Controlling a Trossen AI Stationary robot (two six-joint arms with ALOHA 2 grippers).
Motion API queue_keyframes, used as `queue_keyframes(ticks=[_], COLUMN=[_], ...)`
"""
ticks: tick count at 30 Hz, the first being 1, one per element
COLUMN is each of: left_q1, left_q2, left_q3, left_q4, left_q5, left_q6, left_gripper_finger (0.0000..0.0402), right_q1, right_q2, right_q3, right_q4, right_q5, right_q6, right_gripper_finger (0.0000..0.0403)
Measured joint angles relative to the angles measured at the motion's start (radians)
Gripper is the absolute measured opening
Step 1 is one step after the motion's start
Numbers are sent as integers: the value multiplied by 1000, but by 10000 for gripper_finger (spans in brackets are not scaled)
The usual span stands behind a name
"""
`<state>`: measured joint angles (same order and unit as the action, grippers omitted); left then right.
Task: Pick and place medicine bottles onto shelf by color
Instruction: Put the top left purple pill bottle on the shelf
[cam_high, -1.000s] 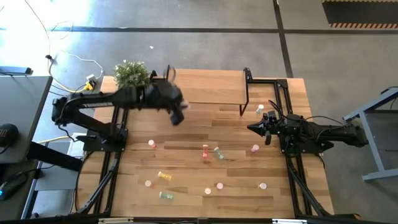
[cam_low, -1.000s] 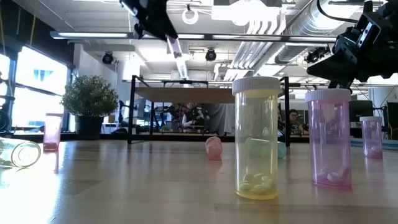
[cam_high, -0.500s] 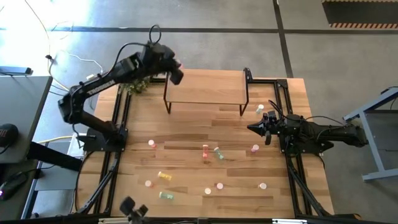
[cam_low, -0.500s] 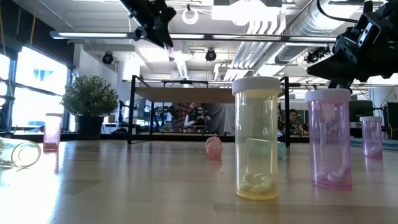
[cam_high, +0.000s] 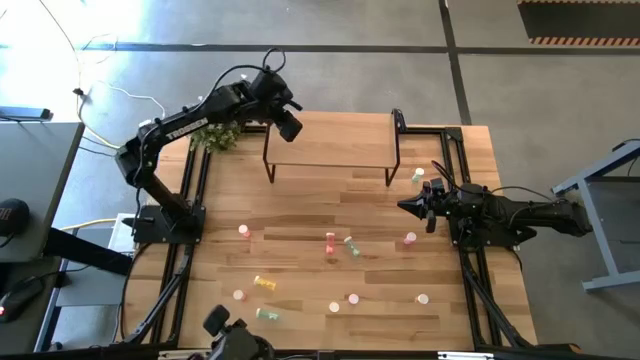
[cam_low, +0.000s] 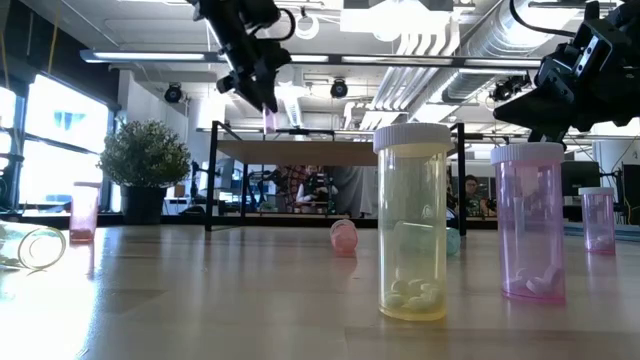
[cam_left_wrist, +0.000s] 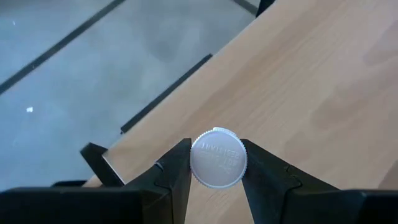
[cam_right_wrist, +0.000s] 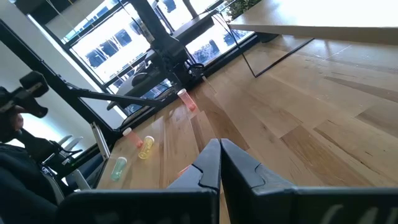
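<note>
A pink medicine bottle (cam_low: 270, 119) with a white cap (cam_left_wrist: 217, 158) hangs in my left gripper (cam_high: 290, 127), which is shut on it above the far left corner of the shelf (cam_high: 330, 142). The shelf is a light-wood board on thin black legs near the table's far edge. Several small pink, red-orange, green and yellow bottles stand or lie on the table, among them one pink (cam_high: 243, 231) and one yellow (cam_high: 264, 283). My right gripper (cam_high: 405, 207) waits shut at the table's right side, level and touching nothing. My left gripper pinches the bottle between its two fingers (cam_left_wrist: 177, 168), one on each side at the cap's rim (cam_left_wrist: 198, 163). The fingers slant down from above, from the table's left. The bottle hangs below them, cap toward the wrist, clear of the shelf board (cam_left_wrist: 305, 81).
A potted plant (cam_high: 218, 137) stands at the table's far left corner, just left of the shelf. One bottle (cam_high: 418, 175) stands to the right of the shelf's right legs. In the low view a yellow bottle (cam_low: 411, 220) and a pink one (cam_low: 530, 222) stand close to the camera.
My left gripper has carried the pink bottle from in front of the shelf's left end toward the table's far edge, then a little right, to above the shelf's far left corner. It has tipped, and the bottle now hangs nearer upright. It has stayed shut on the bottle.
</note>
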<state>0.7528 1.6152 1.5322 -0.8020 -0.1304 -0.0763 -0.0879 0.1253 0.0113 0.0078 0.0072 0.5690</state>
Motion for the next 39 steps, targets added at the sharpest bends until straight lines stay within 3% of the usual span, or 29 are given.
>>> queue_keyframes(ticks=[12, 29, 39], left_q1=[0, 0, 0], left_q2=[73, 76, 78], left_q3=[0, 0, -1], left_q4=[-44, -41, -28], left_q5=[-47, -60, -70], left_q6=[-18, -7, -7], left_gripper_finger=[115, 116, 167], right_q1=[0, 0, 0], right_q2=[0, 0, 0], right_q3=[0, 0, 0], right_q4=[0, 0, 0], right_q5=[0, 0, 0], right_q6=[0, 0, 0], right_gripper_finger=[0, 0, 0])
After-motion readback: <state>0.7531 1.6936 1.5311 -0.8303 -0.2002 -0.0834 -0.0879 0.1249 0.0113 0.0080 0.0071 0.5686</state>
